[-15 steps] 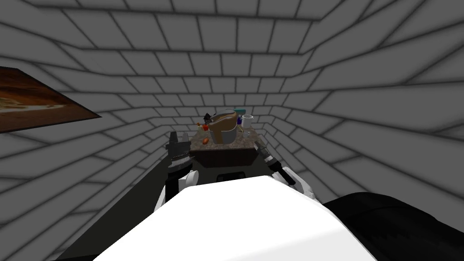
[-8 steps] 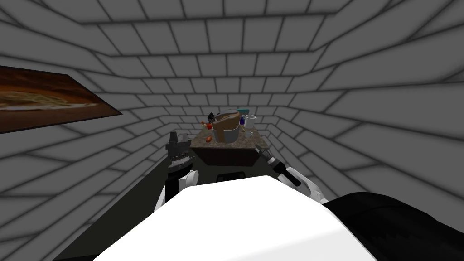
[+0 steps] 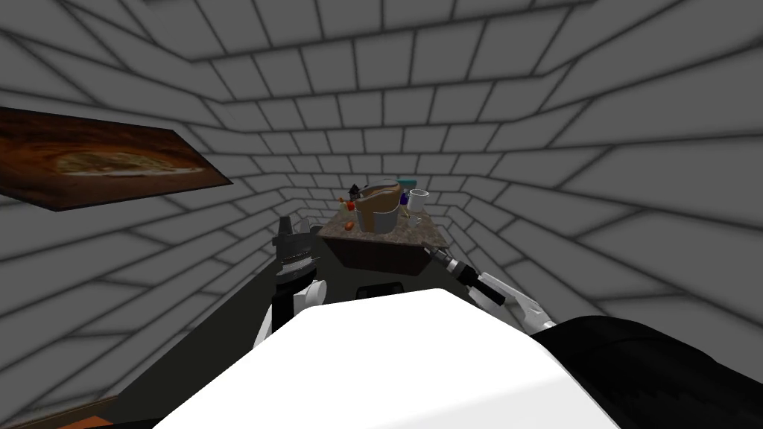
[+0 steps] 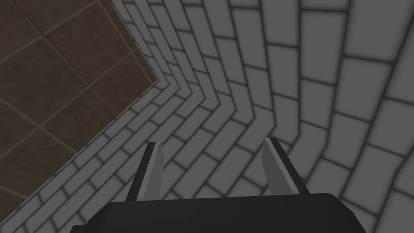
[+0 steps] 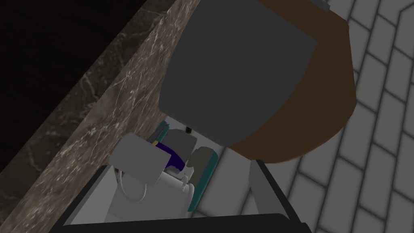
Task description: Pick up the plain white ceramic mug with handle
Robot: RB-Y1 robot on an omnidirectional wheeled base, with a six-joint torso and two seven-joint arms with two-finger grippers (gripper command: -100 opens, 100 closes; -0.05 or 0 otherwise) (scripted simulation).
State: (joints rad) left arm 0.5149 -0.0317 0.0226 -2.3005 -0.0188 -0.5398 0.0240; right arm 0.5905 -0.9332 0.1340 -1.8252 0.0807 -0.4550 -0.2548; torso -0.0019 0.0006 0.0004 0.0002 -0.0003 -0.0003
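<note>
One white mug [image 3: 418,199] stands upright at the far right of the tabletop [image 3: 387,238], its long axis vertical and its mouth up. I cannot tell what is inside. Its handle loop faces my right end effector [image 3: 434,250], which is at the near right edge with its fingers apart. One big grey pot [image 3: 376,217] sits just left of the mug under one brown lid [image 3: 375,195], its contents hidden. One blue bottle [image 5: 167,155] and one teal thing [image 5: 202,178] are beside the mug. My left end effector [image 4: 212,141] hangs near the left side, fingers spread.
</note>
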